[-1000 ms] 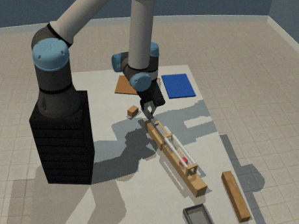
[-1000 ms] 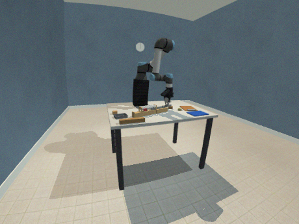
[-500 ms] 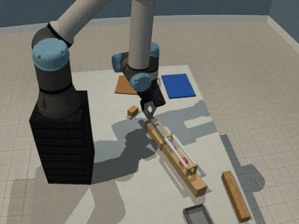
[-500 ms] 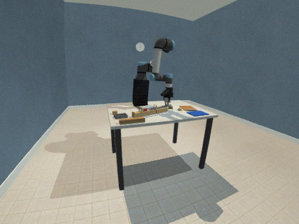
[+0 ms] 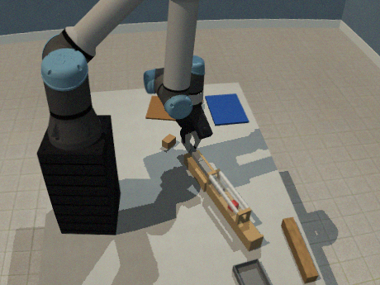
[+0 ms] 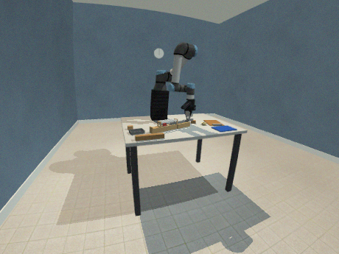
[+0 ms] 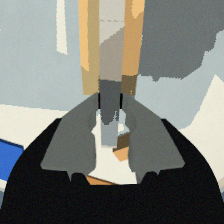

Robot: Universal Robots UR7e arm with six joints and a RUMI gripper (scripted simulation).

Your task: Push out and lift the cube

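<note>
The red cube (image 5: 233,205) (image 6: 164,124) is inside the wooden channel (image 5: 220,203) (image 6: 169,128), under the pale roof rods, close to the upright frame at the end with the short ledge. The rods and walls partly hide it. My gripper (image 5: 192,149) (image 6: 189,120) (image 7: 109,94) is shut on a grey bar (image 5: 197,157) (image 7: 110,90), above the channel's opposite end. The bar lies lengthwise between the wooden side walls and runs in toward the roofed part. Its far tip cannot be made out. My fingers are outside the roofed part.
A small wooden block (image 5: 168,141) (image 7: 121,154) lies beyond the gripper's end of the channel. An orange mat (image 5: 156,108) and a blue mat (image 5: 227,109) (image 6: 223,129) lie farther back. A grey tray (image 5: 235,273) and a long wooden beam (image 5: 299,249) (image 6: 149,137) stand near the short-ledge end.
</note>
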